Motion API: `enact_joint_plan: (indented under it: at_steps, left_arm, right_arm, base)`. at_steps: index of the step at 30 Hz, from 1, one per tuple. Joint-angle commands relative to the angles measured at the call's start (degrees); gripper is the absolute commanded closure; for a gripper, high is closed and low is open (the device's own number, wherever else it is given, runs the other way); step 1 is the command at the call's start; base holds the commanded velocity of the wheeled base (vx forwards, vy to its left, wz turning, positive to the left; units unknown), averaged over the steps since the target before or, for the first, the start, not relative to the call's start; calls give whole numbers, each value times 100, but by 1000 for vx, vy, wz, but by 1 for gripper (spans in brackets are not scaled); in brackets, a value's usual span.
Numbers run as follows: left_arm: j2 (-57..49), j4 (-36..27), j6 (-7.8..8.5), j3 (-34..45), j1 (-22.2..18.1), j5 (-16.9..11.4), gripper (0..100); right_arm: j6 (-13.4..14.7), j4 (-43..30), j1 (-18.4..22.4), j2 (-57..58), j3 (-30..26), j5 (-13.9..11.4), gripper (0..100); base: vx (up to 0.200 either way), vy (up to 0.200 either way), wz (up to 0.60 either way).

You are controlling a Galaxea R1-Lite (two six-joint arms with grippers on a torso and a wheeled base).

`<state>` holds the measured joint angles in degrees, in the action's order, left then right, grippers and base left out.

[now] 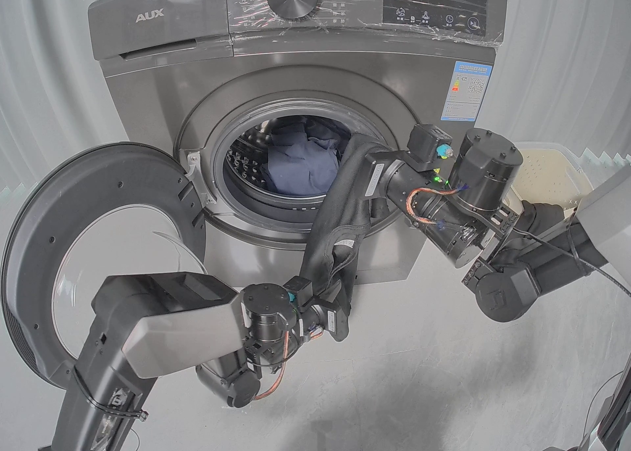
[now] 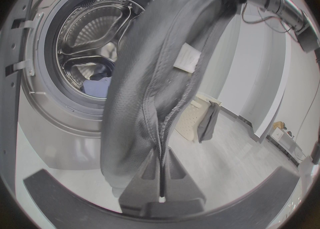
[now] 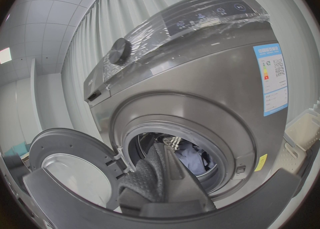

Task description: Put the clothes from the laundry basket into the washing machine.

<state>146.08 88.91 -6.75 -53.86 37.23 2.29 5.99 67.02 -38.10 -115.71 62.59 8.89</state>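
We see the dark garment (image 1: 332, 229) pinched at both ends — left gripper (image 2: 162, 159) low, right gripper (image 3: 165, 155) at the washing machine (image 1: 164, 91) mouth.

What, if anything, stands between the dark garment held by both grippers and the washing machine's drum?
Nothing visible does. The door stands swung open to the left, and the dark garment, held by the left gripper and right gripper, hangs before the drum. Blue clothes lie inside, leaving room.
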Motion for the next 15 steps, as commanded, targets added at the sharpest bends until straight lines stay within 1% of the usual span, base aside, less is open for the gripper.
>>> enact_joint_plan:
  at_steps: [1,3,5,7,11,14,15]
  left_arm:
    - [-1556,4,51,1492,-190,-563,100]
    - [-1908,4,51,1791,-401,-792,100]
    - [-2242,13,51,2064,-533,-906,100]
    - [-2593,13,25,2362,-664,-985,100]
    - [-3138,22,25,2811,-752,-1073,100]
    - [-3455,22,25,3083,-752,-1082,100]
    - [-3455,22,25,3083,-752,-1082,100]
  right_arm:
    - [34,4,417,233,-502,-1,100]
    - [43,-5,487,374,-792,-10,100]
    - [69,12,540,515,-1073,-10,100]
    - [175,56,566,673,-1372,-45,100]
    - [403,267,575,989,-1952,-80,100]
    - [535,426,558,1218,-2550,-230,100]
    - [535,426,558,1218,-2550,-230,100]
  base:
    - [0,0,0]
    - [0,0,0]
    - [0,0,0]
    - [0,0,0]
    - [0,0,0]
    - [0,0,0]
    - [0,0,0]
